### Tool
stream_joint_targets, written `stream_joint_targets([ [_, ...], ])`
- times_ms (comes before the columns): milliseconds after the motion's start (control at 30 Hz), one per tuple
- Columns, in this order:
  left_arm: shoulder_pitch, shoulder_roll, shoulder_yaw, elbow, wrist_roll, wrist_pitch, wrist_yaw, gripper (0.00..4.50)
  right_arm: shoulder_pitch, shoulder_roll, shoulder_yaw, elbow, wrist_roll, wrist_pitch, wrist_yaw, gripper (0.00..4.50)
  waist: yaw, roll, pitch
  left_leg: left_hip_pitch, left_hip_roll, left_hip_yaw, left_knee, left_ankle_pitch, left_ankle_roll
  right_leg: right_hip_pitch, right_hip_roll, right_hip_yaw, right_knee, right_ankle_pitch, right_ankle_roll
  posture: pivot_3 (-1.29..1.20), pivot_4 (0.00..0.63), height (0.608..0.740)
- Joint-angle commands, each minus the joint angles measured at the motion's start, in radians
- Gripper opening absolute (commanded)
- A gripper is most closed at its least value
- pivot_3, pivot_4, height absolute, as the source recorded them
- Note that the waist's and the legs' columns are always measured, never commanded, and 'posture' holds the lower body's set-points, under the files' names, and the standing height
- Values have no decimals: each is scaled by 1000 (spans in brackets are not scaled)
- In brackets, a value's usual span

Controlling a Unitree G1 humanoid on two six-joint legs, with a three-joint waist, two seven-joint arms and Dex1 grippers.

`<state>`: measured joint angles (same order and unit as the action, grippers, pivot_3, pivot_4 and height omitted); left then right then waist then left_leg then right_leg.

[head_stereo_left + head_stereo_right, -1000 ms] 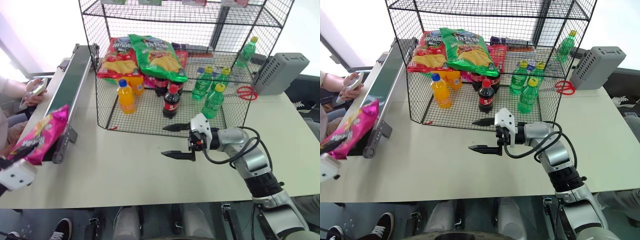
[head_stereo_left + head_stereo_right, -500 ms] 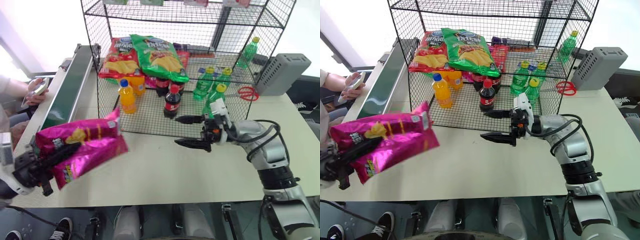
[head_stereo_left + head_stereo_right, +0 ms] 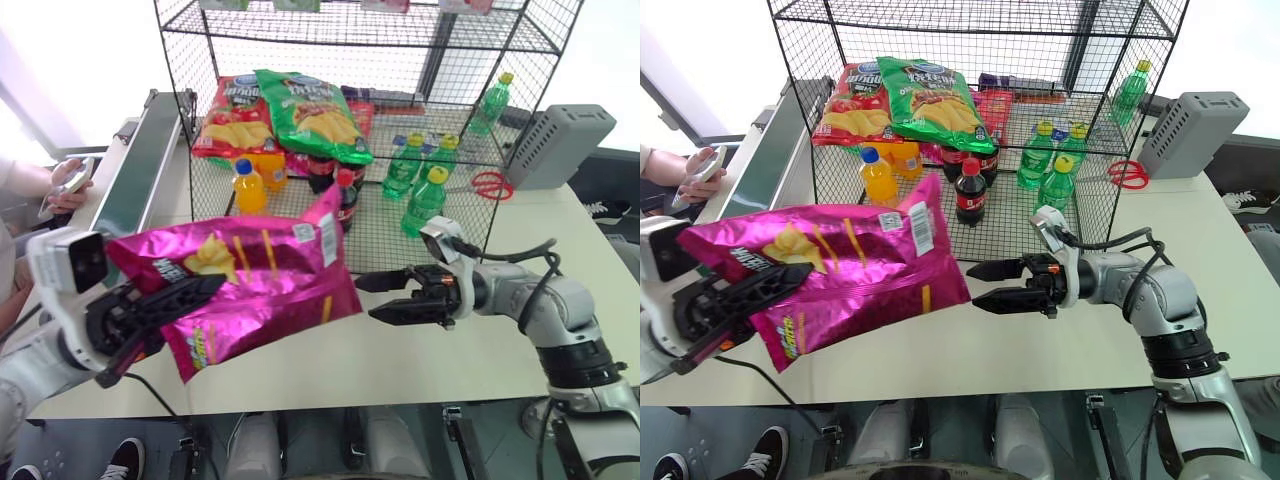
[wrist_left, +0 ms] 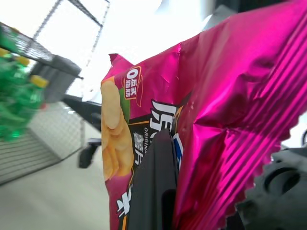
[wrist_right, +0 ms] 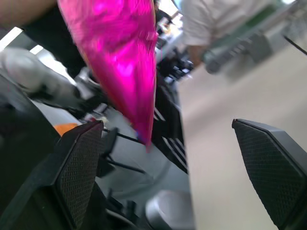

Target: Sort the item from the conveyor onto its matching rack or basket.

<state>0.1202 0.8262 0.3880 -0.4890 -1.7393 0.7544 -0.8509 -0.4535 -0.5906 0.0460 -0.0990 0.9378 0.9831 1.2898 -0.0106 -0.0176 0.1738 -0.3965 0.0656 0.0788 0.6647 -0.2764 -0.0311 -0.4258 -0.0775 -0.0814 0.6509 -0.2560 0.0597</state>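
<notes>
Far left, the conveyor (image 3: 135,180) runs along the edge of the surface (image 3: 400,350) with a person's hand (image 3: 68,185) beside it. The left gripper (image 3: 160,300) has its jaws pinching the bag (image 3: 250,285) at its left end, 1 black finger (image 4: 156,187) laid across the printed front in the left wrist view. The bag hangs in the air above the surface, well off the belt, stretched out sideways with its free end pointing at the other arm.

Centre, behind it, the rack (image 3: 360,120) stands with a red bag (image 3: 232,115) and a green bag (image 3: 315,110) lying on its middle tier, bottles below them.

To the right, the right gripper (image 3: 385,297) waits level with its jaws spread wide, pointing at the bag's free end and just short of it; the right wrist view looks between both fingers at the pink tip.

This reads as a handover, midway through the sort. The next move, by my judgement: the bag's free end has to go between those spread jaws, the right gripper closes on it, and only then should the left let go. The foil is slick and floppy, so a shallow bite at the corner could slip. After that, the chip tier looks like the matching place
</notes>
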Motion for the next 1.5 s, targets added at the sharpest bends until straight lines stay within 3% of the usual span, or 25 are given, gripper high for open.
stream_joint_targets([
  [33,-45,-35,-28,13,-19,16,30,37,-34,19,-69,-56,124,68,-28,4500,1,0,0,0,0,0,0,0,0,0,0,0,0,0,0,0,150,740],
  [267,-124,-133,-83,44,87,12,56,37,-63,34,-67,-89,222,186,-94,4500,2,0,0,0,0,0,0,0,0,0,0,0,0,0,0,0,150,740],
  [567,-115,-191,-61,59,255,-26,17,37,-70,17,-55,-104,224,206,-121,4500,1,0,0,0,0,0,0,0,0,0,0,0,-1,0,0,0,150,740],
  [667,-110,-202,-61,62,306,-39,1,0,-67,9,-42,-102,199,194,-114,3788,1,0,0,-1,0,0,0,0,0,0,0,0,-1,0,0,0,150,740],
  [900,-124,-230,-55,61,356,-59,20,0,-60,4,-13,-91,133,140,-97,533,1,0,0,-1,0,-1,0,0,0,0,0,0,-1,0,0,0,150,740],
  [933,-127,-231,-53,63,370,-64,23,269,-58,-2,-9,-92,124,132,-90,275,1,0,0,-1,0,-1,0,0,0,0,0,0,-1,0,0,0,150,740],
  [1000,-126,-226,-45,67,366,-57,25,829,-59,-7,-13,-84,111,120,-86,275,1,0,0,-1,0,-1,0,0,0,0,0,0,-1,0,0,0,150,740],
  [1267,-78,-188,-2,73,391,-46,-9,4500,-40,-38,-105,-70,45,-2,-111,275,1,0,0,-1,0,-1,0,0,0,0,0,0,-1,0,0,0,150,740],
  [1500,-118,-218,-41,73,617,-174,-1,4500,76,-157,-354,-171,133,-22,-142,275,22,0,0,-3,-1,0,0,0,0,-1,-1,0,-3,0,0,0,150,740],
])
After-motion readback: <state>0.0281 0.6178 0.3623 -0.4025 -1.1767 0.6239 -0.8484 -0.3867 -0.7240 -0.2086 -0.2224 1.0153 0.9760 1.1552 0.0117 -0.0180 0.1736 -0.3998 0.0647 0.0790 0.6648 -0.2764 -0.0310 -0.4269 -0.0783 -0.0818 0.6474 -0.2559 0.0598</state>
